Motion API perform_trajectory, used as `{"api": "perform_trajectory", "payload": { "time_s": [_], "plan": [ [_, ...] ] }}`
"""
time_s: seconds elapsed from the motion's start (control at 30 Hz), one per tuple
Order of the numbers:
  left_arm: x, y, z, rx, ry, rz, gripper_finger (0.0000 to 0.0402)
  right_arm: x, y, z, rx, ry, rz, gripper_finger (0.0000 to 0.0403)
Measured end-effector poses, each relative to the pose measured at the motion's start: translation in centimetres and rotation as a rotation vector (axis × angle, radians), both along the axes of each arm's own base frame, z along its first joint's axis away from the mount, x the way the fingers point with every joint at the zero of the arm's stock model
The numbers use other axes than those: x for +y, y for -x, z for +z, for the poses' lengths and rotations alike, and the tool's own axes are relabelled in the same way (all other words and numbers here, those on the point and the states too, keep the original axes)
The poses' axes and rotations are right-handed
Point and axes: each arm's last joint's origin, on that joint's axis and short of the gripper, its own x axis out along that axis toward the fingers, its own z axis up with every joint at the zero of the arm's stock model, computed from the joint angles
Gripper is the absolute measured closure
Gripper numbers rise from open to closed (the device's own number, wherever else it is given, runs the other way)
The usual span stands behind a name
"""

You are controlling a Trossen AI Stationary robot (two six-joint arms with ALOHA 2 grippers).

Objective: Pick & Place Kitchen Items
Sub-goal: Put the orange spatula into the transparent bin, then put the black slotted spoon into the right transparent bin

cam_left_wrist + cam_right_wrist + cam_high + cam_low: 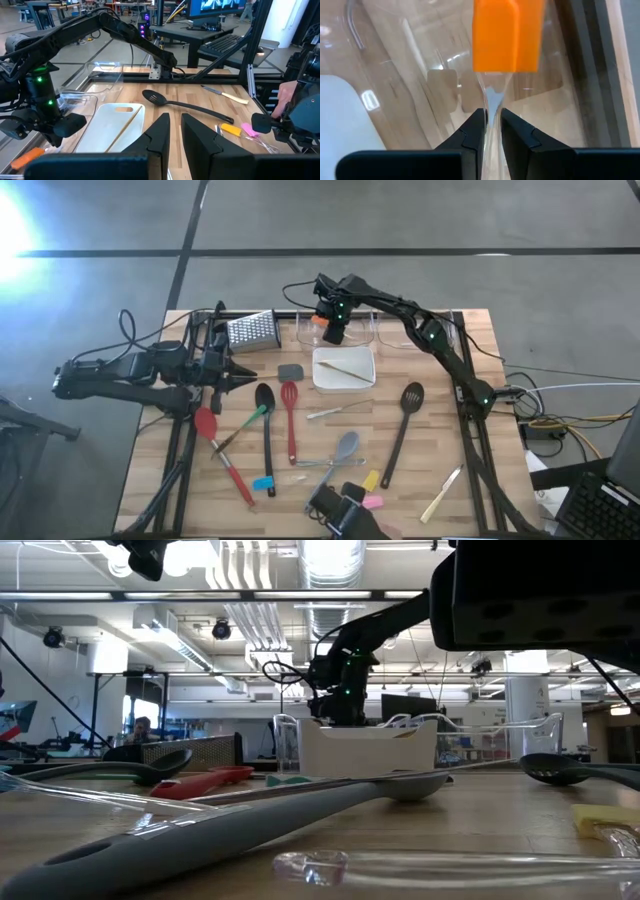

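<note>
My right gripper (331,330) hangs over a clear bin (318,340) at the table's far side, shut on an orange-headed spatula (507,35) with a clear handle. My left gripper (238,370) is slightly open and empty at the table's left, near the steel grater (250,330). On the wood lie a red spatula (290,415), a black spoon (265,420), a red spoon (208,423), a slotted black spoon (405,420), a grey spoon (342,448), and blue (263,483), yellow (370,480) and pink (372,502) pieces. A wooden stick (345,368) lies in the white tray (322,380). My right gripper pinches the spatula's clear handle (492,107) between its two fingers, just behind the orange head. The fingers point down into the bin, and the handle runs across them with the head out to one side. Whether the head touches the bin floor, I cannot tell.
A second clear bin (400,332) stands right of the first. A grey square piece (290,370) lies near the tray. A knife (443,495) lies at the near right. A person's hand with a dark device (345,515) is at the near edge.
</note>
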Motion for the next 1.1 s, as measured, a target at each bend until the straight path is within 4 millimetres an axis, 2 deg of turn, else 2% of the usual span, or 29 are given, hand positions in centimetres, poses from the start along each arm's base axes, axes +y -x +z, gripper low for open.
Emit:
{"api": "perform_trajectory", "payload": {
  "time_s": [0.3, 0.43, 0.57, 0.7, 0.9, 1.1],
  "plan": [
    [0.0, 0.0, 0.0, 0.000, 0.000, 0.000, 0.0348, 0.0, 0.0, 0.2, -0.002, -0.004, -0.011, 0.0309],
    [0.0, 0.0, 0.0, 0.000, 0.000, 0.000, 0.0349, 0.3, 0.4, 1.7, -0.009, 0.001, -0.011, 0.0289],
    [0.0, 0.0, 0.0, 0.000, -0.003, 0.000, 0.0348, 1.2, 1.2, 5.1, -0.036, 0.015, -0.022, 0.0279],
    [0.0, 0.0, 0.0, 0.000, -0.015, 0.011, 0.0348, 3.1, 1.8, 9.0, -0.075, 0.039, -0.005, 0.0281],
    [0.2, 0.0, 0.1, -0.013, -0.020, 0.051, 0.0348, 7.8, 3.0, 15.5, -0.152, 0.069, 0.031, 0.0298],
    [0.1, 0.0, 0.2, -0.021, -0.020, 0.051, 0.0348, 13.9, 5.3, 20.8, -0.175, 0.062, 0.103, 0.0312]
  ]
}}
